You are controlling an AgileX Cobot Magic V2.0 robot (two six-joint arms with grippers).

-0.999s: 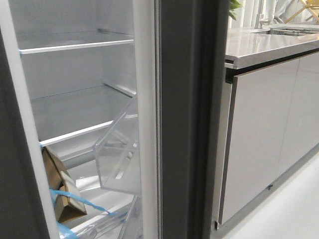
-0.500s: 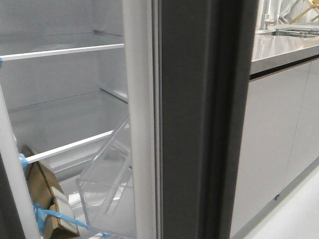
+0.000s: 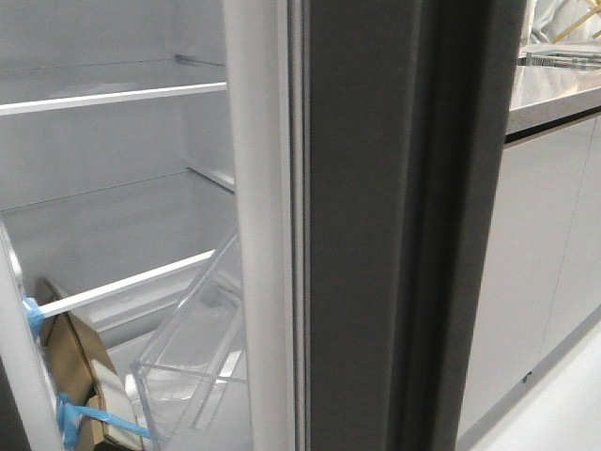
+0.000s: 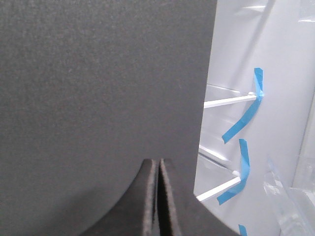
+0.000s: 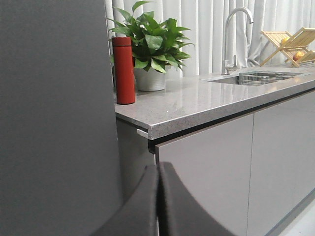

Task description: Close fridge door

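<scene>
The fridge door (image 3: 362, 235) stands edge-on in the middle of the front view: dark-grey outer panel, grey gasket, white lining (image 3: 254, 188) and a clear bin (image 3: 192, 366) facing the open fridge. A dark-grey panel that looks like its outer face fills the left of the right wrist view (image 5: 54, 108). My right gripper (image 5: 158, 169) is shut and empty beside it. My left gripper (image 4: 158, 164) is shut and empty against a dark-grey panel (image 4: 98, 83); I cannot tell which door that is. Neither gripper shows in the front view.
Inside the fridge are white shelves (image 3: 113, 94), a cardboard box (image 3: 75, 366) and blue tape (image 3: 33, 315). To the right runs a grey counter (image 5: 206, 101) with a red bottle (image 5: 123, 70), a plant (image 5: 152, 42), a faucet (image 5: 231, 34) and light-grey cabinet doors (image 3: 545, 282).
The door edge has grown wider and spread rightward in the front view. The white edge at the far left has slid almost out of view, and the counter has shrunk to the right.
</scene>
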